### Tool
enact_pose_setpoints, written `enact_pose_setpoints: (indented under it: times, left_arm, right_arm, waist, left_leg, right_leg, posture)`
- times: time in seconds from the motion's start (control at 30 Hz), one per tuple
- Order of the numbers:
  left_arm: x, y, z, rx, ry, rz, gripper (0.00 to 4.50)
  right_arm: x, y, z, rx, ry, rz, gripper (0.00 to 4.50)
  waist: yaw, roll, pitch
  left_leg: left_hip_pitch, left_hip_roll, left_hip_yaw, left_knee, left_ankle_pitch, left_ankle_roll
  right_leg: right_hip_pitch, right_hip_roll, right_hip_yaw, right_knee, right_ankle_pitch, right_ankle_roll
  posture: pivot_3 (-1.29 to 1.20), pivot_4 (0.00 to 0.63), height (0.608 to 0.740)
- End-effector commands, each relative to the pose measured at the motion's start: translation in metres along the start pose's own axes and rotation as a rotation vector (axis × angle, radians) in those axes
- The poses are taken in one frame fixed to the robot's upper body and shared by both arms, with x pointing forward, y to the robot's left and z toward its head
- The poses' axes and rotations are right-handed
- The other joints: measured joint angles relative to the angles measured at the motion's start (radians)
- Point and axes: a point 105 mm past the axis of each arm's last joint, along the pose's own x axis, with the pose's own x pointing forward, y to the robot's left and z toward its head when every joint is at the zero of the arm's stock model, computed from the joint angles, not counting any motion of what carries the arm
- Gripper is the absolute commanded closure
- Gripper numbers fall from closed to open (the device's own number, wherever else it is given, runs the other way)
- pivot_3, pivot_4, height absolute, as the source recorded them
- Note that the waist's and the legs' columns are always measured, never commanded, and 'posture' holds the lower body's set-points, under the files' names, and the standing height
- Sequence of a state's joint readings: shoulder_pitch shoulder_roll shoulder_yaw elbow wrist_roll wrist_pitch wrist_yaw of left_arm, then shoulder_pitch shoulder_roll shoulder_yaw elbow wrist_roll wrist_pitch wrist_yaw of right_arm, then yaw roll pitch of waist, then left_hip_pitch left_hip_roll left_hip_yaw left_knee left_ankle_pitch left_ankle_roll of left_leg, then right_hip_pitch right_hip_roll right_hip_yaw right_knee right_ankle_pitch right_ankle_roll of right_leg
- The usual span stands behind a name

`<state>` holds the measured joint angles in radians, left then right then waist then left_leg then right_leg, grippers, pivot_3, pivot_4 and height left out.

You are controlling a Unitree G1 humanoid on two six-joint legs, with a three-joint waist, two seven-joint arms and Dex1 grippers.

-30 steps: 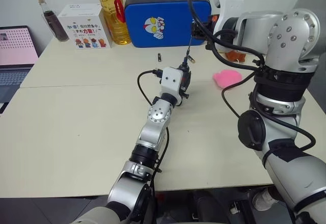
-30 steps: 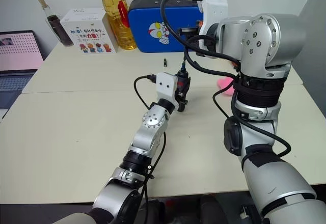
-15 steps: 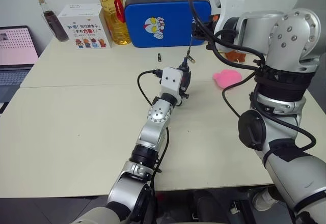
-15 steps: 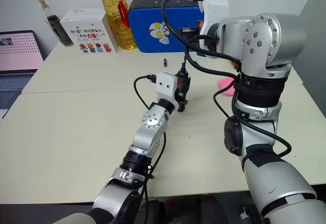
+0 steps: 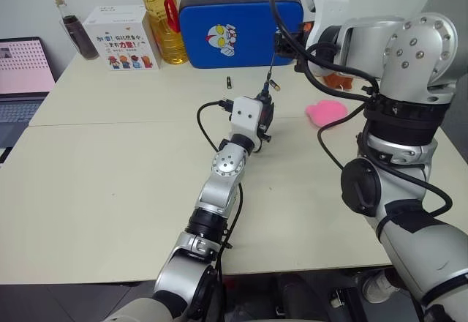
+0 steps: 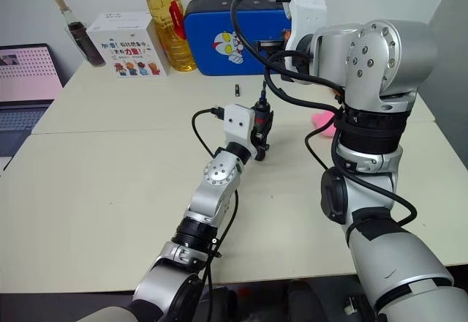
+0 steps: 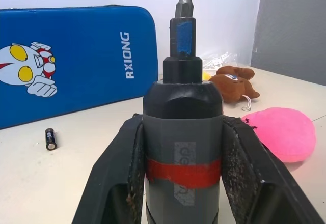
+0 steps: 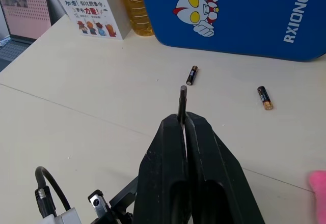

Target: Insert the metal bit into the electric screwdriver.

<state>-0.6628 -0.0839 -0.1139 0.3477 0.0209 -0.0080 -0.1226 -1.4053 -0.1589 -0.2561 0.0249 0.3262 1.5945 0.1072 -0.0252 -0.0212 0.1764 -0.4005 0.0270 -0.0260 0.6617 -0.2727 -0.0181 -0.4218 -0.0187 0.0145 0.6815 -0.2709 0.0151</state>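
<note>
Black fingers of the left tool clamp tight on the screwdriver, held upright above the tabletop. The right tool, higher up, pinches the thin metal bit, whose far end meets the screwdriver's tip.

Bright, even indoor light (soft shadows), sharp focus throughout.

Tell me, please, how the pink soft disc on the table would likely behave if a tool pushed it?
The pink disc looks plush and domed, so it would probably squash and slide rather than roll. It seems light for its size. Lying flat on the table, it is unlikely to tip.
</note>
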Motion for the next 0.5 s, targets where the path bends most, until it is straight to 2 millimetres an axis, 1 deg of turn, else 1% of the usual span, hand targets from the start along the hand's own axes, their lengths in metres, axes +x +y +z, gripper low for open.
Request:
enact_pose_setpoints:
  times: [0.03,0.27,0.5]
  left_arm:
    - [-0.001,-0.009,-0.001,-0.002,0.005,-0.028,2.85]
    - [-0.001,-0.009,0.000,0.052,-0.004,-0.038,2.85]
    - [-0.002,-0.014,-0.002,0.054,-0.005,-0.042,2.85]
  right_arm:
    - [-0.009,0.004,0.013,-0.027,-0.039,0.012,4.41]
    - [-0.006,0.008,0.003,-0.059,0.002,0.039,4.41]
    - [-0.005,0.011,-0.001,-0.072,0.014,0.058,4.41]
  waist:
    - [0.000,0.000,0.000]
    - [0.000,0.000,0.000]
    - [0.000,0.000,0.000]
  left_leg:
    - [0.000,0.000,0.000,0.000,0.000,0.000]
    - [0.000,0.000,0.000,0.000,0.000,0.000]
    - [0.000,0.000,0.000,0.000,0.000,0.000]
  right_leg:
    - [0.000,0.000,0.000,0.000,0.000,0.000]
    - [0.000,0.000,0.000,0.000,0.000,0.000]
    - [0.000,0.000,0.000,0.000,0.000,0.000]
  posture:
    - [0.00,0.150,0.740]
    - [0.00,0.150,0.740]
    - [0.00,0.150,0.740]
